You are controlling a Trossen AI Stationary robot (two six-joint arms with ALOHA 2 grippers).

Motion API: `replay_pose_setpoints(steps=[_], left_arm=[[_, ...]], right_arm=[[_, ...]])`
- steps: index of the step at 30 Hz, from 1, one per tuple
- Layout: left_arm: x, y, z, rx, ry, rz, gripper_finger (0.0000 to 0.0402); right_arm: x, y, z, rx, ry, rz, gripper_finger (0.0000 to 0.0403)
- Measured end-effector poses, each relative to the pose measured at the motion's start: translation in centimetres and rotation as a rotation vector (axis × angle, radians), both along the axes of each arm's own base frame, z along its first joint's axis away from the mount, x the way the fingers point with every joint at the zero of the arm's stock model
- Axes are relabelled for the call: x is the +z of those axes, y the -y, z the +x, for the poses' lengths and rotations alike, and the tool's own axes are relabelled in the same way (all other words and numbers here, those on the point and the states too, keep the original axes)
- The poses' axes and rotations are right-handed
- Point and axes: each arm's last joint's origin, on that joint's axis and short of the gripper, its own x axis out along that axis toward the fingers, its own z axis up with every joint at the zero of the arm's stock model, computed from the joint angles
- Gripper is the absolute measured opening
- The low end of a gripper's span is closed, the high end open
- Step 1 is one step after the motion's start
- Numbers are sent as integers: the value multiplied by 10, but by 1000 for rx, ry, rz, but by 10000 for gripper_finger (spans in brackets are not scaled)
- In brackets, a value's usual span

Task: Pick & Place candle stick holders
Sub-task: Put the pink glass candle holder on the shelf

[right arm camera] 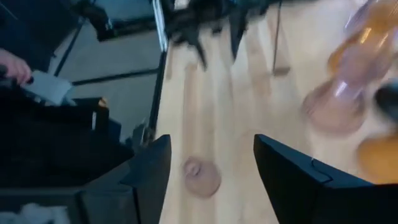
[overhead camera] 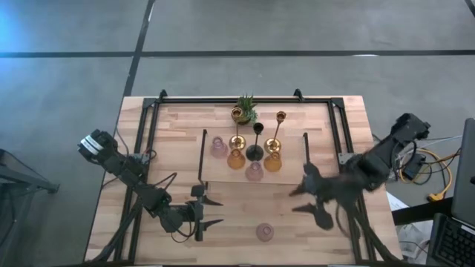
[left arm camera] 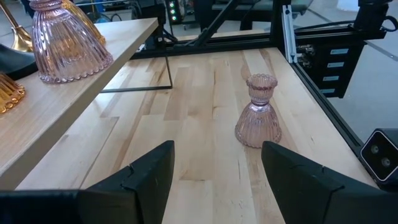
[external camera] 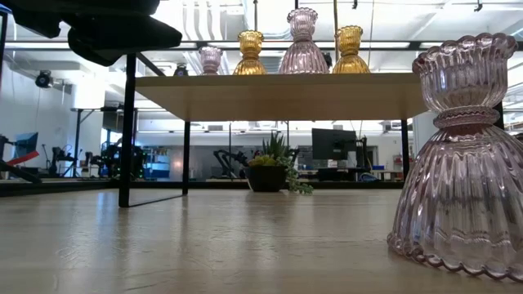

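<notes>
Grey concrete floor all around, and in the middle of the high view sits the wooden desk (overhead camera: 148, 126) with a black frame on it. A low raised shelf (overhead camera: 289, 176) takes up the centre of the frame, and most of the candle holders are bunched on it: two tall gold ones (overhead camera: 280, 119), a slim black one (overhead camera: 256, 141), a couple of amber glass ones (overhead camera: 236, 158) and two pink glass ones (overhead camera: 254, 171). A small potted plant (overhead camera: 246, 108) stands just behind them, toward the top.

One pink holder (overhead camera: 265, 232) is off on its own, down on the bare desk near the bottom centre, well apart from the shelf group. My read is that it's the piece in play right now.

The left end effector (overhead camera: 210, 211) is at lower left of centre, fingers spread wide and empty, pointing toward the stray holder, which sits near it to the right but not between the fingers. In the left wrist view it stands upright ahead of the fingers.

The right end effector (overhead camera: 299, 199) hangs right of centre, blurry, jaws apart with nothing in them; the stray holder lies below and left of it.

Looks like an approach step to me. Next move would need one arm to line up on the narrow neck, come in level, and close without tipping it.
</notes>
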Motion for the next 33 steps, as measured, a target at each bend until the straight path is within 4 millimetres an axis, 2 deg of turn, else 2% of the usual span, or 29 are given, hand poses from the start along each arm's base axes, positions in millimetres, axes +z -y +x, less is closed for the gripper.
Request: replay_pose_setpoints(steps=[4,8,17,23,28,33], left_arm=[[0,0,0,0,0,0,245],[0,0,0,1,0,0,246],[0,0,0,6,1,-20,245],[0,0,0,7,2,-25,245],[0,0,0,7,2,-26,245],[0,0,0,7,2,-26,245]], right_arm=[[-23,-32,-12,-40,-51,20,202],[-57,-65,-20,-66,-117,-15,193],[-142,-120,-15,-193,-172,-193,187],[-188,-138,-5,-288,-151,-283,188],[-212,-146,1,-332,-128,-322,191],[-226,-151,4,-382,-104,-287,203]])
